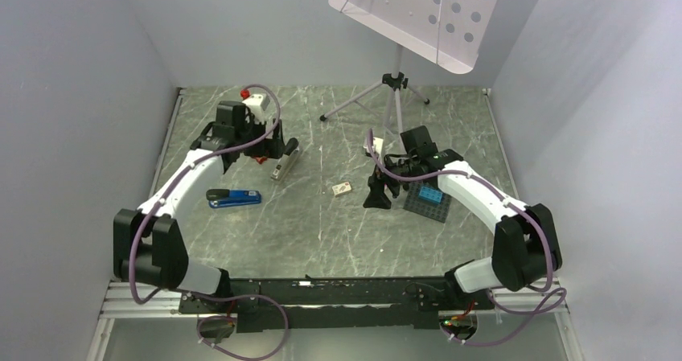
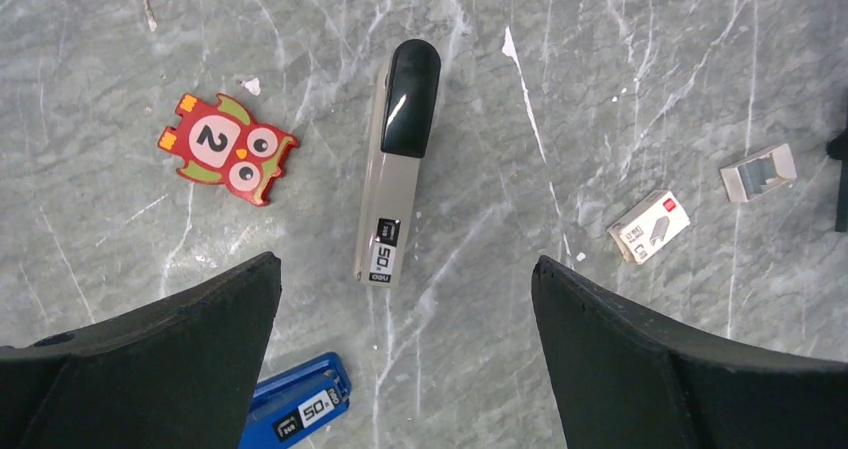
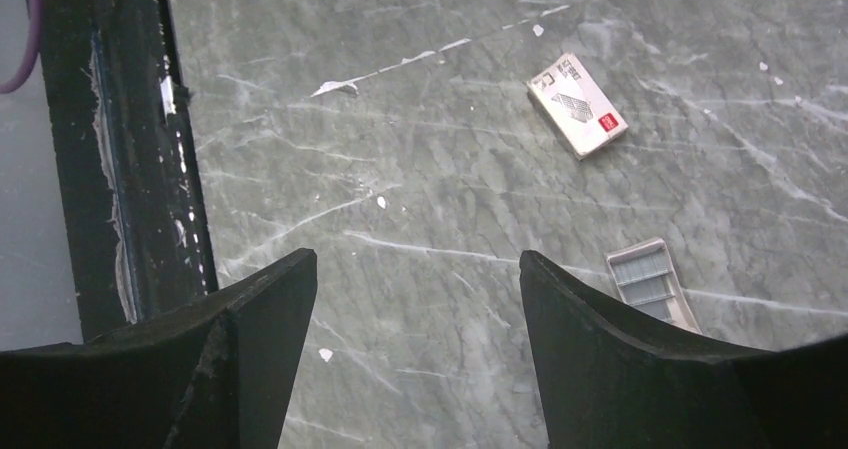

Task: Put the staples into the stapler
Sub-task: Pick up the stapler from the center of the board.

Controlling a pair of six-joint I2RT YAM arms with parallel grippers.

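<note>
The staples are a silver-grey block lying in a small open tray on the table, just right of my right gripper, which is open and holds nothing. The left wrist view shows the same tray of staples at far right. A grey stapler with a black top lies closed ahead of my open, empty left gripper. A blue stapler lies by the left finger. From above, the grey stapler sits beside the left gripper, and the right gripper hangs low over the table.
A white staple box lies between the arms. A red owl number tile lies left of the grey stapler. A dark baseplate carries a blue brick by the right arm. A tripod stands at the back.
</note>
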